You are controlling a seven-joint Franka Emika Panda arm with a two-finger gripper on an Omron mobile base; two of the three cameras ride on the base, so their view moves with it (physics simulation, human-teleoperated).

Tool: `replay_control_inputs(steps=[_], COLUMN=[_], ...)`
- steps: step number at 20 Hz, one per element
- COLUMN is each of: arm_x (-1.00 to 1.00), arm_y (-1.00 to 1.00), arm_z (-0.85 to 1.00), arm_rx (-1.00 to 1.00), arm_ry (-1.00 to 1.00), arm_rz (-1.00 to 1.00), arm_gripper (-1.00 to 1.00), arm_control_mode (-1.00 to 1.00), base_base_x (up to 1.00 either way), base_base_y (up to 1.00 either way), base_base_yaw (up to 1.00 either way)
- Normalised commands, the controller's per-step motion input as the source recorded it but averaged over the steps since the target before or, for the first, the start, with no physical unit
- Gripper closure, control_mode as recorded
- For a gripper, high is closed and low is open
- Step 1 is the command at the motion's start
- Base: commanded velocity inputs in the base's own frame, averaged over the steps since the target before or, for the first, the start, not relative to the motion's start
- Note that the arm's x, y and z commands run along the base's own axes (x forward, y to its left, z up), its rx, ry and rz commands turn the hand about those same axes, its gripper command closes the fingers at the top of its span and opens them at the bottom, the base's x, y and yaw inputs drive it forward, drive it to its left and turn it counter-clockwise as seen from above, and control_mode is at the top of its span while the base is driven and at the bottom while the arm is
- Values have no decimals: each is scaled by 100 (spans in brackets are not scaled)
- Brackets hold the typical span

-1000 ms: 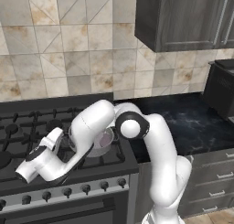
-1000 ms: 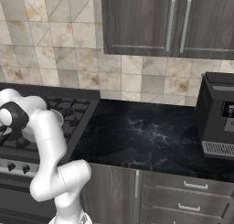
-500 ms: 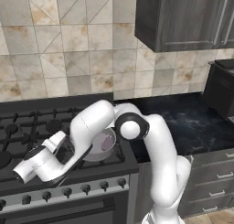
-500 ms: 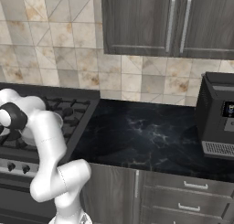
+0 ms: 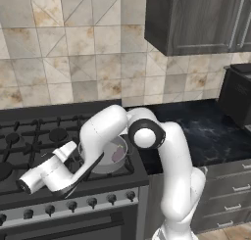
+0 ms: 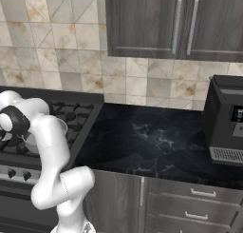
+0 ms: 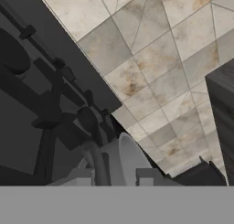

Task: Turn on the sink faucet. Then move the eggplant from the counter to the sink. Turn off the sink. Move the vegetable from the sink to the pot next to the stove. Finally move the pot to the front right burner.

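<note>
A black stove takes up the left side of the room, its dark grates and round burners running back to the tiled wall, with a row of knobs along its front edge. To its right the black, white-veined tabletop stretches toward a dark coffee machine, with grey cabinets hung above.

The white arm rises beside the stove, bends at a dark joint and reaches down and leftward over the front of the range.

The pot sits on the front right burner, just behind the forearm. It is shallow, round and grey, standing upright with its open mouth to the ceiling. From the hand view its pale rim curves close in front of the camera, tilted by the roll of the hand.

Inside the pot lies the eggplant, a small, pale purple oval resting against the right inner wall. Its long axis seems to run roughly front to back, though I cannot be sure.

The claw shows as two grey tips just at the pot's rim, wide apart.
</note>
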Motion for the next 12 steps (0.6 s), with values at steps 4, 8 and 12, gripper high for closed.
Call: replay_control_inputs(steps=[4,8,12], arm_x=[0,0,-5], arm_y=[0,22,40], arm_z=[0,0,4], arm_rx=[7,6,5], arm_ry=[-1,0,0], arm_rz=[0,0,0], arm_gripper=[-100,-100,-100], arm_control_mode=[-100,-100,-100], base_base_x=[0,0,0], base_base_y=[0,0,0], base_base_yaw=[0,0,0])
